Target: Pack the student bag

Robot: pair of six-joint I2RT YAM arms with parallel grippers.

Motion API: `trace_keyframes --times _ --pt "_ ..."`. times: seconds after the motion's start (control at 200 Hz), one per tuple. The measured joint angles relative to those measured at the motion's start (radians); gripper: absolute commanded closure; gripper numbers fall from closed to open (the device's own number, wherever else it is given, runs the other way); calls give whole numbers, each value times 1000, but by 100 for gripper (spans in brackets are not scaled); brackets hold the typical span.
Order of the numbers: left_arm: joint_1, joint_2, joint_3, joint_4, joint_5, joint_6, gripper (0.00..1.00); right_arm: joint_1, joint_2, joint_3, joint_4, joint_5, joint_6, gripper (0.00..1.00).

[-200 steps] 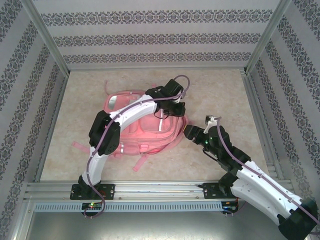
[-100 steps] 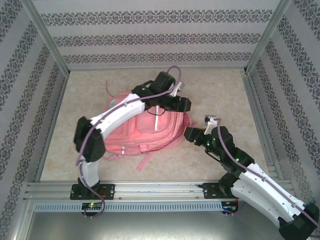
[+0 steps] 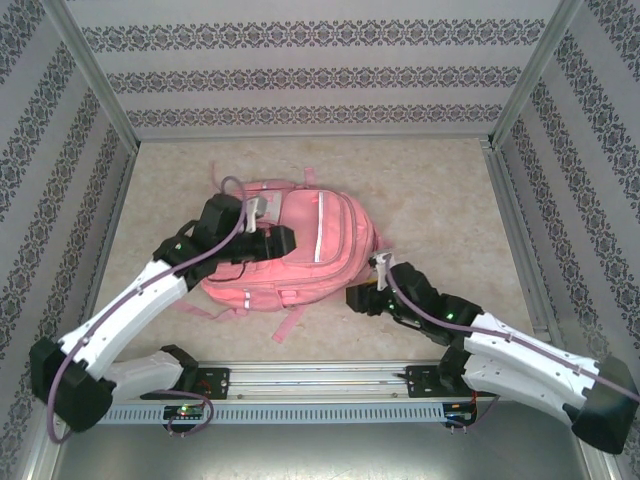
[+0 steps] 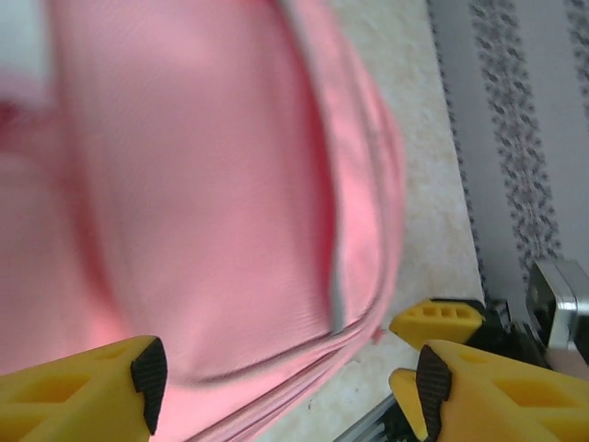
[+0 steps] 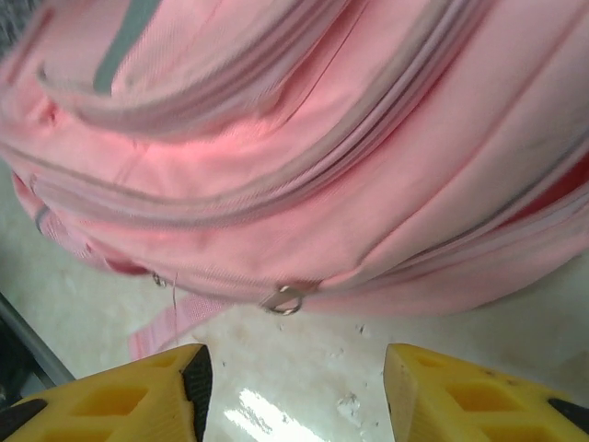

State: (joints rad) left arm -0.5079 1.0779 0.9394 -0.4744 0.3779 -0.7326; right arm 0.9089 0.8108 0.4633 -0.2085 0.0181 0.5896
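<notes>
The student bag, a large pink backpack with a pale grey strip down its front, lies flat in the middle of the table. My left gripper hovers over its left half, jaws wide open and empty; in the left wrist view the pink fabric passes blurred under the gripper. My right gripper is low at the bag's near right corner, open. In the right wrist view the gripper has bare table between its fingers, and a small metal zip ring hangs from the bag's edge just ahead.
Pink straps trail toward the near edge and to the left. An aluminium rail runs along the near side, with metal frame posts and patterned walls on three sides. Bare tabletop lies right of the bag.
The left arm has pulled back from the bag's far right side to its left half, and its gripper has opened. The bag has settled flatter. The right gripper moved down and left.
</notes>
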Motion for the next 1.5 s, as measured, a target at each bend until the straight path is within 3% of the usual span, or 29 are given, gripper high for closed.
trace_keyframes --times 0.295,0.645,0.884,1.024,1.144,1.239,1.394,1.499 --pt "11 -190 -53 -178 -198 -257 22 247 164 9 55 159 -29 50" --pt "-17 -192 -230 -213 -235 -567 22 253 140 -13 155 268 14 54" --pt "-50 -243 -335 -110 -291 -741 33 253 193 -47 222 274 42 56" --pt "-55 -222 -343 -46 -344 -797 52 254 227 -47 257 275 43 57" --pt "-56 -170 -366 43 -364 -853 82 264 251 -48 294 285 35 57" --pt "-68 -140 -373 122 -386 -902 100 289 265 -51 328 305 14 56" --pt "-96 -122 -387 234 -435 -933 100 310 289 -55 353 332 -36 55" --pt "-115 -125 -403 258 -454 -946 100 243 299 -55 357 325 -44 59"
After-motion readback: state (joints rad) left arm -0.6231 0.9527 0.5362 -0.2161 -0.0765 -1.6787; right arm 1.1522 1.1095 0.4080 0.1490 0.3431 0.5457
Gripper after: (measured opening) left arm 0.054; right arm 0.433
